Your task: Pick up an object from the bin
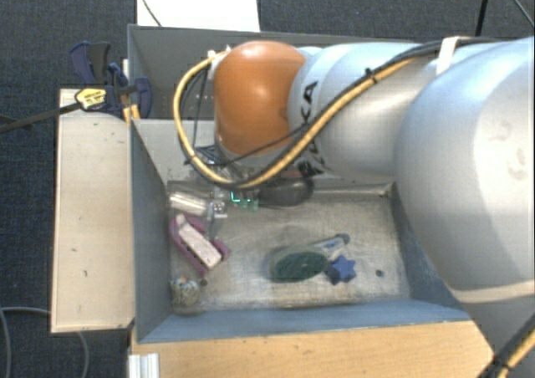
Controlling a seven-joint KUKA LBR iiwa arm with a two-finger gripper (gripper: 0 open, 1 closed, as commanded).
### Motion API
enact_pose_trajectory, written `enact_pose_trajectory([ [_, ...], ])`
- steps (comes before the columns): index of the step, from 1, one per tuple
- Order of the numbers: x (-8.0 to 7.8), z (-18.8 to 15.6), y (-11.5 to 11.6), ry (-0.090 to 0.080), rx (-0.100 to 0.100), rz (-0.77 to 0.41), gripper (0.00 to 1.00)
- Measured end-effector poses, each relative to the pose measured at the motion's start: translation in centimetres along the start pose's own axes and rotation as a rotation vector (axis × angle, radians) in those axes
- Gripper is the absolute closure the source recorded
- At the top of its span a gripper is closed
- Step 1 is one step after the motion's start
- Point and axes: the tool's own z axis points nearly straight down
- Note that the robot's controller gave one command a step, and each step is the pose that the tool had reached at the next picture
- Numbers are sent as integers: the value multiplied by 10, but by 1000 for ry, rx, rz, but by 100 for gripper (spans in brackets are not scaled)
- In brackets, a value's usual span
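My gripper (214,207) hangs low at the bin's left side, under the orange wrist cover. Directly below and in front of it lies a pink and purple flat block (198,243), slanted along the left wall. The gripper's metal tip is just above the block's upper end; whether it touches the block I cannot tell. A small brownish lump (185,289) sits in the front left corner.
A dark green oval brush (297,265) with a light blue handle lies mid-bin, and a small blue star-shaped piece (341,270) is next to it. A dark rounded thing (287,193) lies by the back wall. The big arm covers the bin's right and back.
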Motion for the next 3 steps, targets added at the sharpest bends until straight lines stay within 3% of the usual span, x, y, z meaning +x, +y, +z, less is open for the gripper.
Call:
enact_pose_trajectory([
  [1,54,59,-129,-1,4,10,0],
  [2,103,75,-178,-8,0,4,0],
  [3,93,76,-266,-16,1,-216,0],
])
